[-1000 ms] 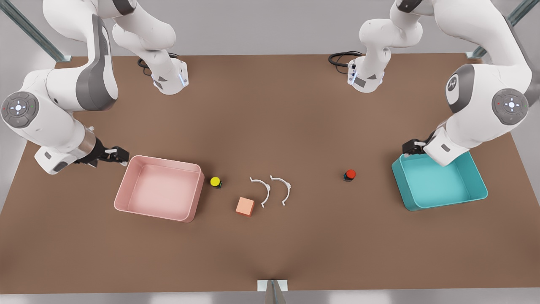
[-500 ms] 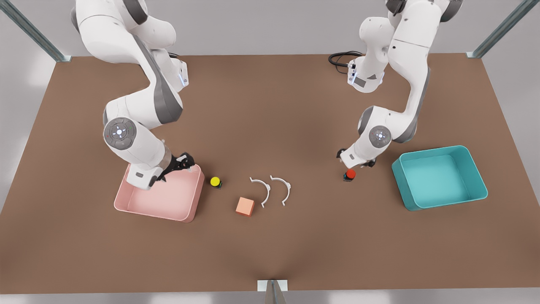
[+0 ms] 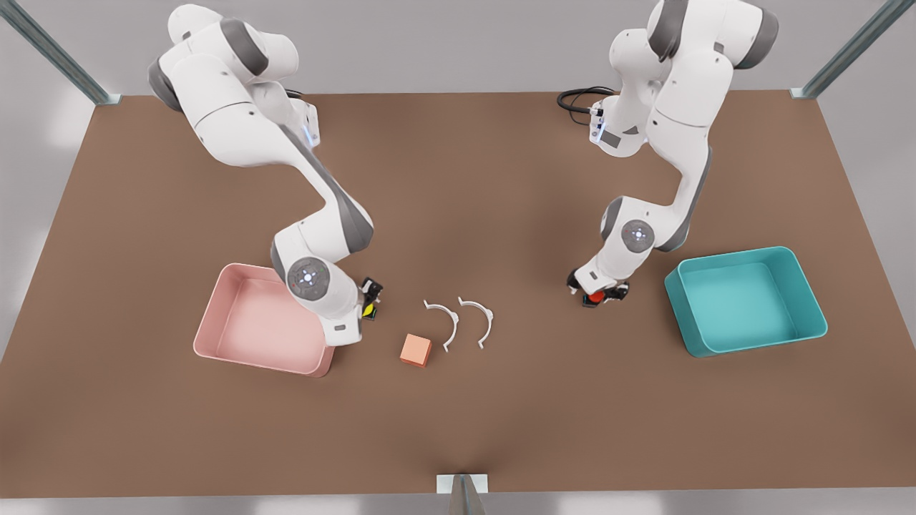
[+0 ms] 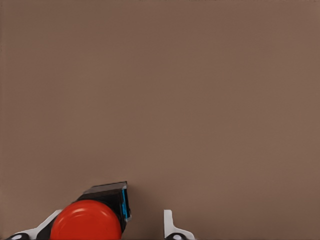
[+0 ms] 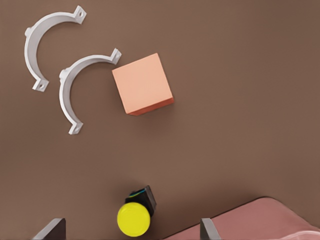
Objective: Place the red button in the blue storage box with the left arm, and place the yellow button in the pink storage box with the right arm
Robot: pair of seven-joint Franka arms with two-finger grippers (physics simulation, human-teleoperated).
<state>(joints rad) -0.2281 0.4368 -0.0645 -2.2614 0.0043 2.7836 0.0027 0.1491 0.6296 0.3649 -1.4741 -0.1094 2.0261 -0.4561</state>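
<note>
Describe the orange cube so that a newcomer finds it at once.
Start at the pink storage box. Toward the front view's right, past the yellow button, the orange cube sits just before two white curved clamps. It is the sole plain block, larger than either button.

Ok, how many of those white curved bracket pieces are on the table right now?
2. The white brackets lie side by side mid-table: one nearer the orange cube, the other toward the front view's right of it. None seems hidden.
</note>
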